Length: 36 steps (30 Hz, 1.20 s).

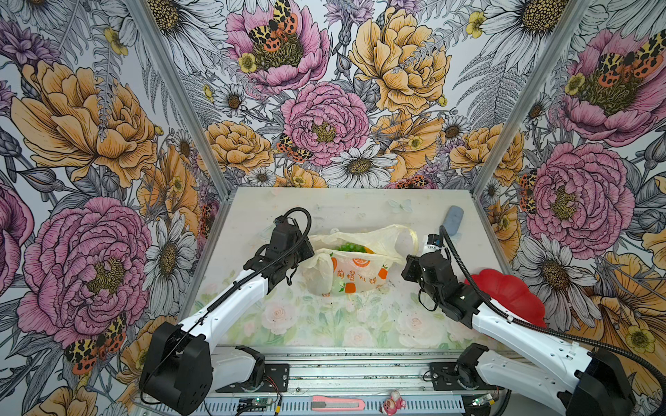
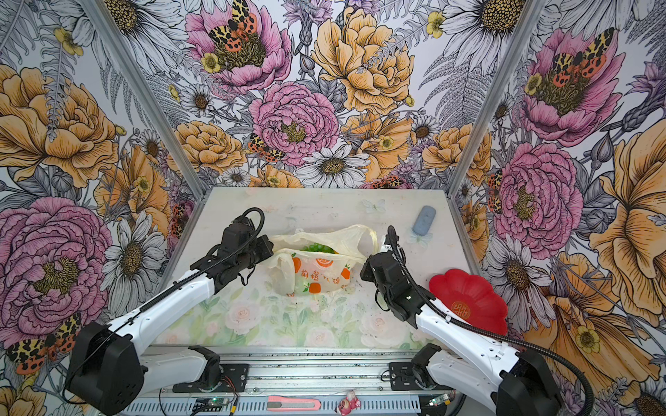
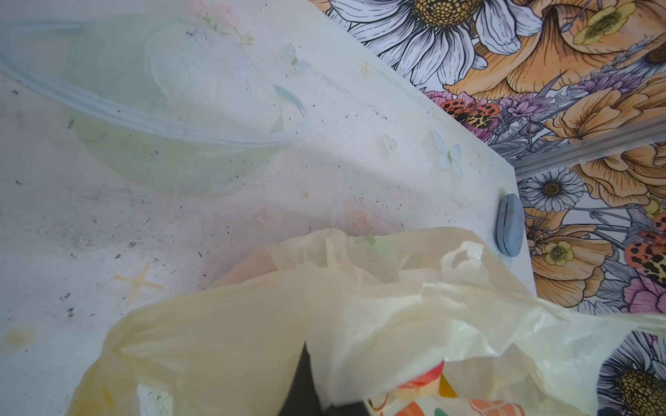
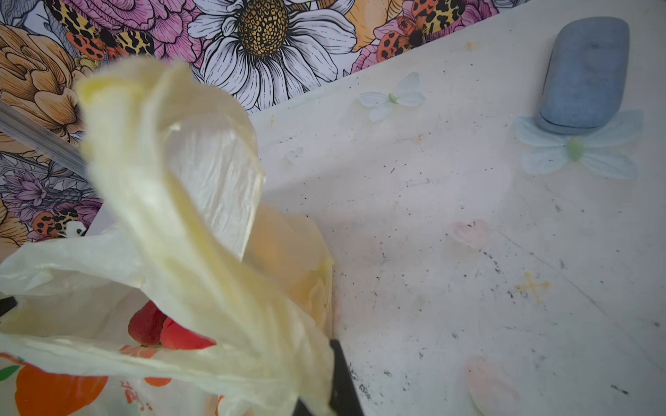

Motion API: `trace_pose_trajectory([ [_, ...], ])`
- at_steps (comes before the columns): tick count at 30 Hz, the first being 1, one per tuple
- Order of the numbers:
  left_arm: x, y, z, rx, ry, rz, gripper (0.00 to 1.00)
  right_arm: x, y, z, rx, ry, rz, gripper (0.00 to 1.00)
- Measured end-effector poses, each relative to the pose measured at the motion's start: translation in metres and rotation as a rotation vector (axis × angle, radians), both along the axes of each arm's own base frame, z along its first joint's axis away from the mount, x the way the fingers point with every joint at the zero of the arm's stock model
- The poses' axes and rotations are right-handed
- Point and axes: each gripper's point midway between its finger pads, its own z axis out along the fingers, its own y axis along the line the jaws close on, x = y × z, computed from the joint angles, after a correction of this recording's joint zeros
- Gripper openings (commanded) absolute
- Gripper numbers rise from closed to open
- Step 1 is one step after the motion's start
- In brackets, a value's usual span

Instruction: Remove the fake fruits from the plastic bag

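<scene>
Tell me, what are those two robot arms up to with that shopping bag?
They are holding open a thin yellow plastic bag on the table. The left claw is shut on the bag's edge on one side, and the right claw is shut on a loop handle on the other. No fruit is out yet: a green grape bunch shows through the mouth in both top views, and red toy fruits lie inside. No fruit lies on the red flower-shaped plate.

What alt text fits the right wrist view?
The right gripper is shut on a loop handle of the cream-yellow plastic bag, with red fake fruits showing in its open mouth. A blue-grey oblong object lies on the white table.
</scene>
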Motion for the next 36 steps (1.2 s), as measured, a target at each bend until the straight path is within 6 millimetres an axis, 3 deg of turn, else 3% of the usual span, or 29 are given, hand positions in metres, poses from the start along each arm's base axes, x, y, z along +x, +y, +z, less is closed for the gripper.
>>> trace_pose_trajectory([
  [4, -0.003, -0.017, 0.000, 0.039, -0.021, -0.072, 0.01, -0.005, 0.002, 0.015, -0.024, -0.029, 0.054, 0.52],
  [7, -0.002, -0.031, 0.003, 0.090, -0.035, -0.125, 0.01, -0.004, 0.000, 0.044, -0.079, -0.068, 0.080, 0.68],
  [11, 0.000, -0.042, 0.011, 0.138, -0.069, -0.165, 0.01, -0.002, -0.010, 0.103, -0.154, -0.171, 0.075, 0.76],
  [15, 0.000, -0.039, 0.011, 0.173, -0.077, -0.169, 0.01, -0.008, -0.019, 0.156, -0.217, -0.260, 0.066, 0.78],
  [17, 0.000, -0.038, 0.010, 0.185, -0.076, -0.170, 0.01, -0.011, -0.012, 0.170, -0.250, -0.279, 0.093, 0.78],
  [20, 0.000, -0.038, 0.010, 0.202, -0.081, -0.177, 0.01, -0.011, 0.016, 0.182, -0.288, -0.287, 0.177, 0.80],
  [23, -0.001, -0.039, 0.009, 0.213, -0.082, -0.182, 0.01, 0.003, 0.046, 0.167, -0.338, -0.235, 0.246, 0.83],
  [27, -0.003, -0.040, 0.011, 0.220, -0.090, -0.191, 0.01, 0.031, 0.078, 0.106, -0.470, -0.083, 0.311, 0.86],
  [31, -0.007, -0.042, 0.016, 0.226, -0.104, -0.206, 0.01, 0.045, 0.091, 0.048, -0.599, 0.050, 0.364, 0.85],
  [36, -0.011, -0.044, 0.025, 0.231, -0.134, -0.227, 0.01, 0.057, 0.096, 0.015, -0.714, 0.122, 0.392, 0.83],
])
